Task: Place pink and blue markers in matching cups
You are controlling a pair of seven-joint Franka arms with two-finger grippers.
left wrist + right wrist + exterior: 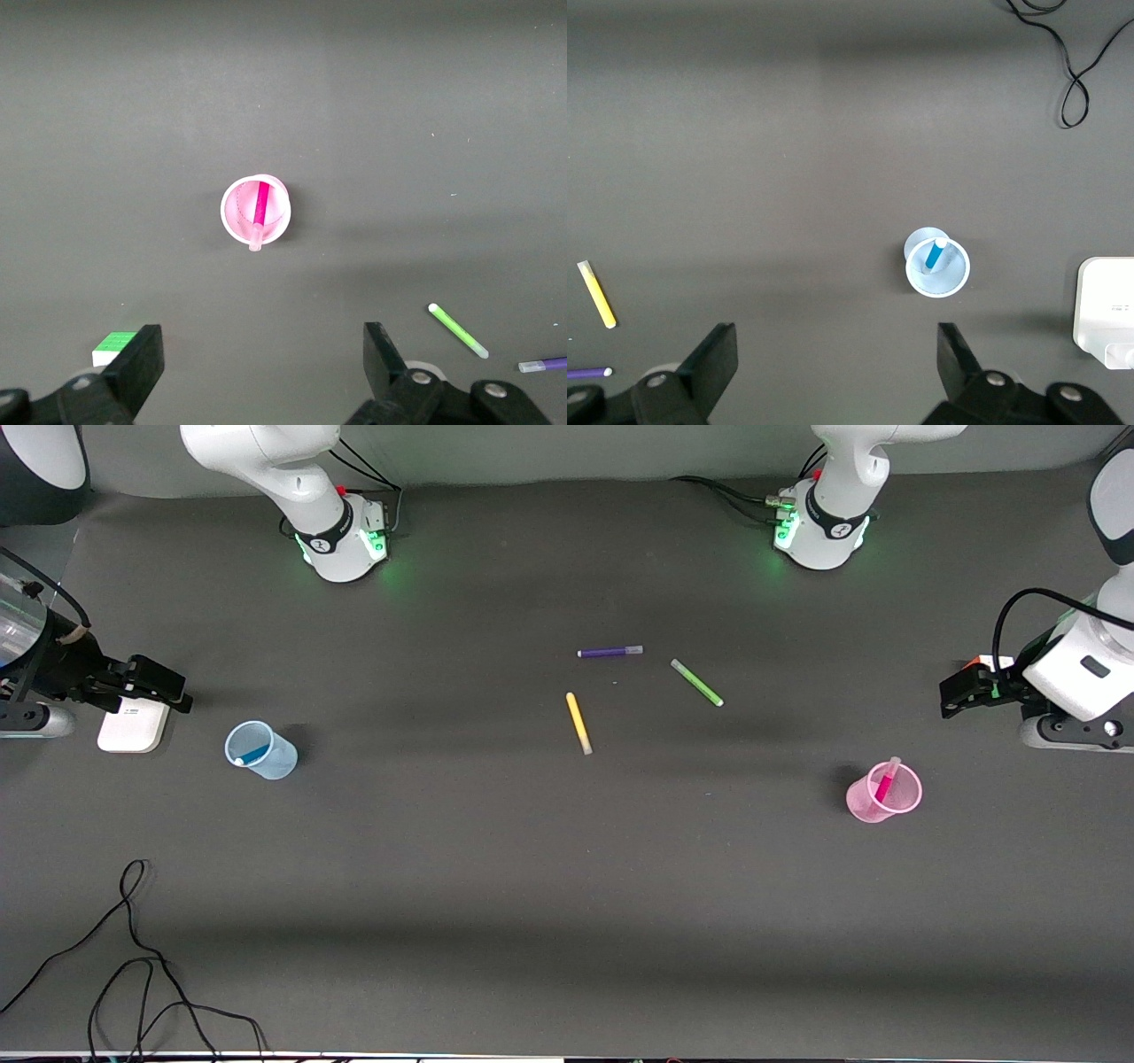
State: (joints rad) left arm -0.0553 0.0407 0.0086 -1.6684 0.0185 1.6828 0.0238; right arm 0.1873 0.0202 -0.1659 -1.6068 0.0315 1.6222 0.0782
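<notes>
Dark grey matte tabletop, black cable looped at 7 o'clock in the front view. Right gripper, fingers wide, nothing held, waits up beside a white box. Translucent pale blue cup holds the bright blue marker, leaning. Only the front view shows both cups. Translucent light pink cup holds the magenta-pink marker, pale cap over the rim. Left gripper wide, empty, waiting.
</notes>
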